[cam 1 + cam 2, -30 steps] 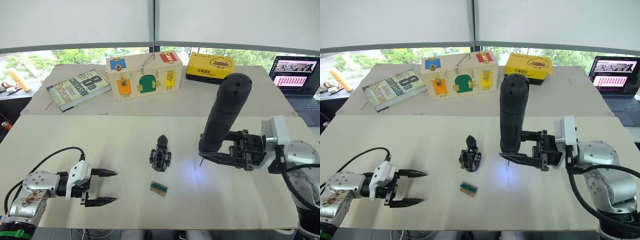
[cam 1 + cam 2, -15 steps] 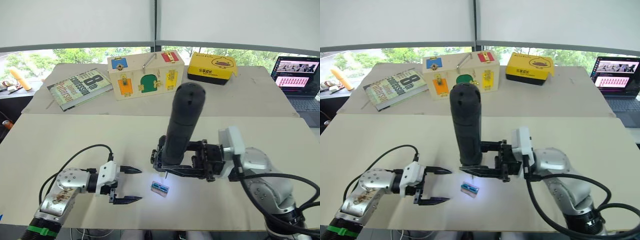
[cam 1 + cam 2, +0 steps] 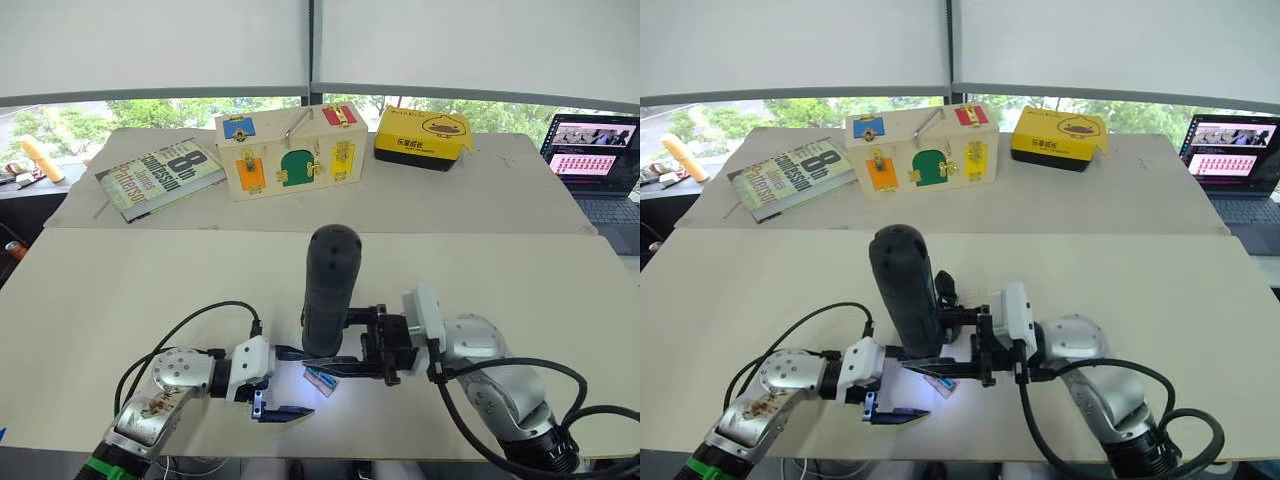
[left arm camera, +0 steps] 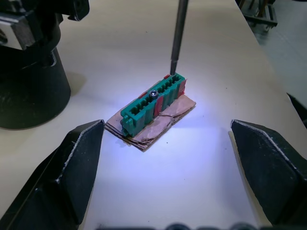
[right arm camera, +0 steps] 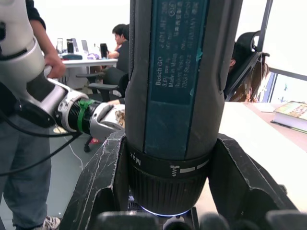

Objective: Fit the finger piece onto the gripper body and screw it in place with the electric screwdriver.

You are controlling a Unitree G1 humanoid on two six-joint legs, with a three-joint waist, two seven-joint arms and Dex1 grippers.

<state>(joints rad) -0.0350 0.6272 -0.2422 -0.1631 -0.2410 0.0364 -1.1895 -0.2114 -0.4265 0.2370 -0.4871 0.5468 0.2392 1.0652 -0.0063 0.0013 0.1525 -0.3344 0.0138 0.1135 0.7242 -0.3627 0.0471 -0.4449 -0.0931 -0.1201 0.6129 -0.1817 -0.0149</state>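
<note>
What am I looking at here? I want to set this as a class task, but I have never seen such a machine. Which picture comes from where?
This is a humanoid robot with two arms, each ending in a two-fingered tool. The two wide pictures come from cameras in its head, looking down on a table. The two close-ups come from cameras on its wrists.

The right tool grips an electric screwdriver, held upright. The left tool is open, with a finger on either side of a green-and-tan block. The screwdriver's bit points down at one end of that block.

The gripper body sits behind the screwdriver, partly hidden. Farther back are a book, a wooden box, a yellow box and a laptop.
</note>
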